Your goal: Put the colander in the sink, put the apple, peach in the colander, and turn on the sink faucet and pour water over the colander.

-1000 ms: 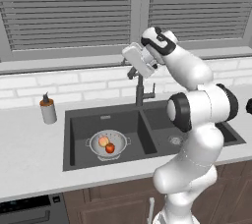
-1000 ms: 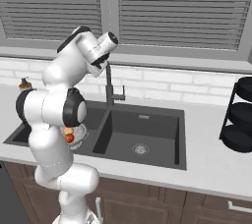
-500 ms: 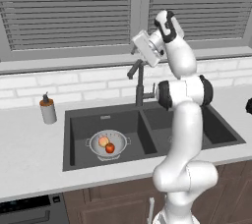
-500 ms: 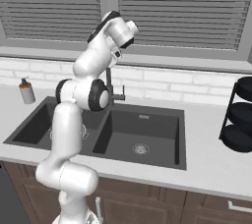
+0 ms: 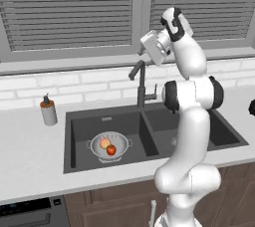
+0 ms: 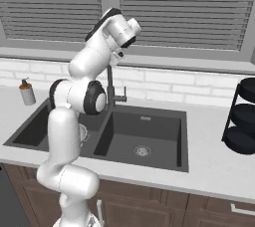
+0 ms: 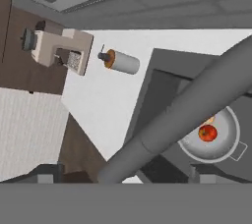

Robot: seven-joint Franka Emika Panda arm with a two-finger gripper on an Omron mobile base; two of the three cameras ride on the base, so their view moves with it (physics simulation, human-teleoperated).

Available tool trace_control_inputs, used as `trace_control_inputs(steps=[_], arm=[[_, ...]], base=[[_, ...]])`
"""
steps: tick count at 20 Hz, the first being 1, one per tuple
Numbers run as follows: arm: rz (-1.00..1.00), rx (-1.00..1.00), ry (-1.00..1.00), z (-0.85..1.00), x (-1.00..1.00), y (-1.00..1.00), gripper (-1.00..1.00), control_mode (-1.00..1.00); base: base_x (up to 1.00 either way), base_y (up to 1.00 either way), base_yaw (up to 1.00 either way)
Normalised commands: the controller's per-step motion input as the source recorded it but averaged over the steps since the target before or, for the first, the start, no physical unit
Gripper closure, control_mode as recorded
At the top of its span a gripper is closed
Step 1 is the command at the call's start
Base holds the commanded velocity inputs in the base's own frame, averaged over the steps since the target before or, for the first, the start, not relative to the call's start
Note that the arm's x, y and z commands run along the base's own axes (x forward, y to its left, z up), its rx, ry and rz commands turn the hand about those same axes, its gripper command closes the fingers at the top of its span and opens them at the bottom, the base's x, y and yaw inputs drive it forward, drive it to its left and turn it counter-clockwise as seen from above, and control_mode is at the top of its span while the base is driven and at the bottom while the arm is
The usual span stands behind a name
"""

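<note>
The silver colander point(image 5: 118, 142) sits in the left basin of the dark sink point(image 5: 82, 129), holding the pale peach point(image 5: 104, 143) and the red apple point(image 5: 111, 150). The dark gooseneck faucet point(image 5: 141, 86) stands behind the divider between the basins. My gripper point(image 5: 146, 56) hovers right above the top of its spout. In the hand view my gripper point(image 7: 132, 174) is open and the spout point(image 7: 197, 105) runs between its wide-apart fingertips point(image 7: 47, 173). Below it lie the colander point(image 7: 224, 147) and apple point(image 7: 207, 132); the spout covers most of the peach point(image 7: 210, 119). No water is running.
A grey soap dispenser point(image 5: 48, 111) stands on the counter left of the sink point(image 6: 144, 131). A black tiered rack point(image 6: 244, 116) occupies the right counter. Window blinds and a sill run close behind the faucet point(image 6: 110, 89). A beige appliance point(image 7: 61, 47) appears in the hand view.
The arm has straightened upward and the hand has risen and shifted slightly right, staying above the faucet's spout. The colander and both fruits have not moved.
</note>
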Motion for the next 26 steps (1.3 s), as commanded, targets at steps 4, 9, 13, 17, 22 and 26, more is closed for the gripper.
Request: trace_control_inputs(steps=[4,9,13,17,22,26], arm=[[-0.08,0.00,-0.41,-0.88,-1.00,0.01,-1.00,-1.00],[-0.16,0.00,-0.42,0.43,-0.54,0.29,-1.00,-1.00],[-0.39,0.00,-0.12,0.24,0.26,0.00,-1.00,-1.00],[-0.41,0.00,-0.03,-0.24,0.04,0.00,-1.00,-1.00],[-0.31,0.00,-0.01,-0.18,0.50,0.00,-1.00,-1.00],[-0.23,0.00,0.00,-0.07,0.67,-0.14,-1.00,-1.00]], base=[[0.00,0.00,0.00],[0.00,0.00,0.00],[0.00,0.00,0.00],[0.00,0.00,0.00],[0.00,0.00,0.00],[0.00,0.00,0.00]])
